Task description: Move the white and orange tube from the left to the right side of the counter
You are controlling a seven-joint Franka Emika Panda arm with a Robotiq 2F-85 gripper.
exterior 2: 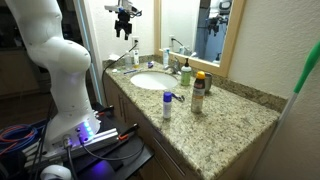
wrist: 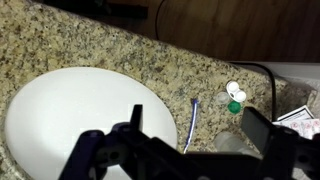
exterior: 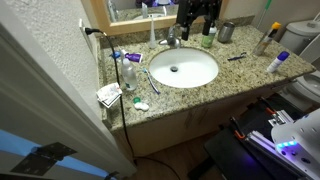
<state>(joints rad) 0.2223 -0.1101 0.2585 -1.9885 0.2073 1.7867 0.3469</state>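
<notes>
My gripper (exterior: 197,12) hangs high above the back of the counter (exterior: 250,78), near the faucet, and also shows in an exterior view (exterior 2: 124,20). In the wrist view its two dark fingers (wrist: 196,125) stand wide apart with nothing between them. Below them lie the oval white sink (wrist: 70,115), a blue toothbrush (wrist: 193,118) and a clear bottle (wrist: 228,142). I can make out the white and orange tube in an exterior view. The left side of the counter holds a cluster of small items around the clear bottle (exterior: 128,72).
A white and green lens case (wrist: 235,97) and a paper packet (exterior: 108,95) lie near the left front edge. On the right stand a metal cup (exterior: 225,32), a tall bottle (exterior: 262,40) and a white bottle with a blue cap (exterior: 278,62). The mirror wall rises behind.
</notes>
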